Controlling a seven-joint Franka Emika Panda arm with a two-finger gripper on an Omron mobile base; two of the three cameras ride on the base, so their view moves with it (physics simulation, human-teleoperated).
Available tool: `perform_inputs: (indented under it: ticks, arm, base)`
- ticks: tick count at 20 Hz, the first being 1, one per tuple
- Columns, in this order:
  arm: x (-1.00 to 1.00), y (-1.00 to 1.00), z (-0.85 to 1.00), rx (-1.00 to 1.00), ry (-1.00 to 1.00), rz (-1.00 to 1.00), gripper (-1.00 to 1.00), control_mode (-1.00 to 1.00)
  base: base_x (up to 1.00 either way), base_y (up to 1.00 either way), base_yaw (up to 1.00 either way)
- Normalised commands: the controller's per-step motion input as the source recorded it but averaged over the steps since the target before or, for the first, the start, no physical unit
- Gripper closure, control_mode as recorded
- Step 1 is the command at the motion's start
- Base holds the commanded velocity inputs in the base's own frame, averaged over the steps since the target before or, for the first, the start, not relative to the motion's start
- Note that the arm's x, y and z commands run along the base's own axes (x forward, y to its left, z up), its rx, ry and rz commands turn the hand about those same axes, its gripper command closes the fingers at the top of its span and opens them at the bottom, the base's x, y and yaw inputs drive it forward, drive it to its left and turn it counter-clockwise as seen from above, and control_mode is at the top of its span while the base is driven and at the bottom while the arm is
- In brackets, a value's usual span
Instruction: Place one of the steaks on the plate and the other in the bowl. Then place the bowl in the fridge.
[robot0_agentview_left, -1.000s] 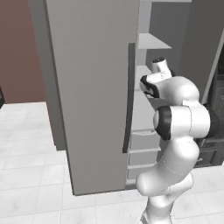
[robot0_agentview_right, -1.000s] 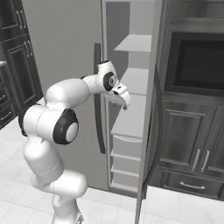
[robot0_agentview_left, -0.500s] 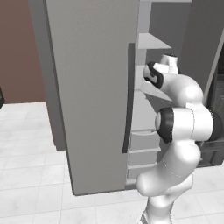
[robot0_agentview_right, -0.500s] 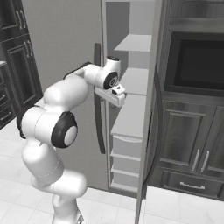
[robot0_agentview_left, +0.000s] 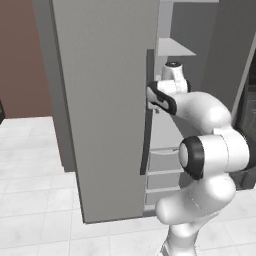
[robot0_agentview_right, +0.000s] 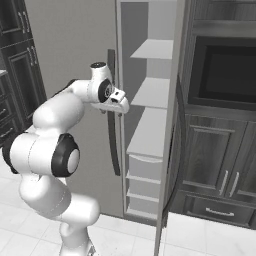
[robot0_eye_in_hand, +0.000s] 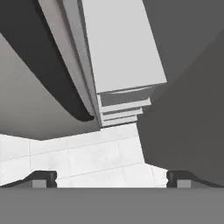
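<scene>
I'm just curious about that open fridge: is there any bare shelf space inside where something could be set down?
Yes. In the fridge, the shelves stand bare, bordered by the closed left door and open right door. Below, stacked drawers take the space. The open gripper hangs by the long handle, crowding that edge.

Pincer (robot0_eye_in_hand: 112, 177) wide apart, arm raised

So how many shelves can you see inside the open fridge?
3 shelves: top, middle and the lowest directly above the drawers. More may be hidden above the frame.
</scene>
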Motion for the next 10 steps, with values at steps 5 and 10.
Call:
perform_inputs:
  ticks: [5,10]
  arm:
    - [0.07,0.41,0.01,-0.01,-0.5,0.08,-1.0,-1.0]
    - [0.45,0.03,0.0,0.0,-0.11,0.0,-1.0,-1.0]
  base:
    - [0.0,0.0,0.0]
    - [0.0,0.0,0.0]
